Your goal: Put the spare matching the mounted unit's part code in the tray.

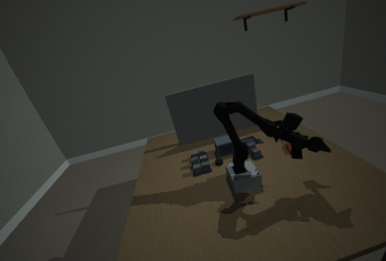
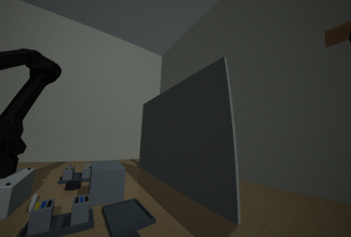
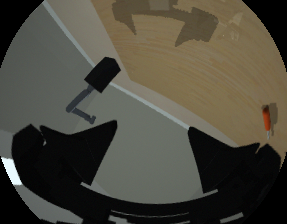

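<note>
My gripper (image 1: 328, 148) (image 3: 153, 127) is open and empty, held high over the right side of the table, away from the units. Small grey units with coloured bands stand in a dark rack (image 2: 61, 225) at the front of the exterior view; one unit (image 2: 41, 217) shows yellow, blue and dark bands, another unit (image 2: 81, 210) blue and dark. More units stand in a farther group (image 1: 201, 163), where yellowish marks show. The shallow dark tray (image 2: 129, 217) has nothing visible in it. Which unit is the mounted one, and any printed code, I cannot tell.
A grey box (image 2: 108, 183) (image 1: 228, 146) stands beside the tray, with a black round thing (image 2: 73, 185) (image 1: 219, 162) near it. A large grey panel (image 1: 210, 109) (image 2: 187, 147) stands behind. An orange-handled tool (image 3: 266, 120) lies on the table. A shelf (image 1: 272, 10) hangs on the wall.
</note>
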Controlling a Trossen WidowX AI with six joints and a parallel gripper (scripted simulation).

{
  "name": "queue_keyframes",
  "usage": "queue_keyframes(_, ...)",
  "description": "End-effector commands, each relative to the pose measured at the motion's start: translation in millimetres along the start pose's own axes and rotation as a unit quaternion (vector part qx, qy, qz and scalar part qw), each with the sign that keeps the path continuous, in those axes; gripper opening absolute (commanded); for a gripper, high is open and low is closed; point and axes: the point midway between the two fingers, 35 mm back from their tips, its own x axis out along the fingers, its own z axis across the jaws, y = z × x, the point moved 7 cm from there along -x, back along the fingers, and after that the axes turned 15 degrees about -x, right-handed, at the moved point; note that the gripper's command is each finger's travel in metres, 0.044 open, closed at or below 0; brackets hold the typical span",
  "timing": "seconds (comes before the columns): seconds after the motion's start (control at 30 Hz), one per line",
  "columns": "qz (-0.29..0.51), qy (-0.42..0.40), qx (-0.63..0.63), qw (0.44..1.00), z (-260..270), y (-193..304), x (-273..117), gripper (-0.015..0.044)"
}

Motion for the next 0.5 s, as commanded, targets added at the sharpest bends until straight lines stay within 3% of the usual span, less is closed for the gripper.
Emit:
queue_keyframes(0.0,0.025,0.058,-0.106,0.992,-22.4,34.2,3.5,0.0440)
queue_keyframes(0.23,0.119,0.174,-0.380,0.900,-93.4,110.6,-14.9,0.0440)
queue_keyframes(0.47,0.235,0.233,-0.617,0.714,-169.8,168.1,-67.3,0.0440)
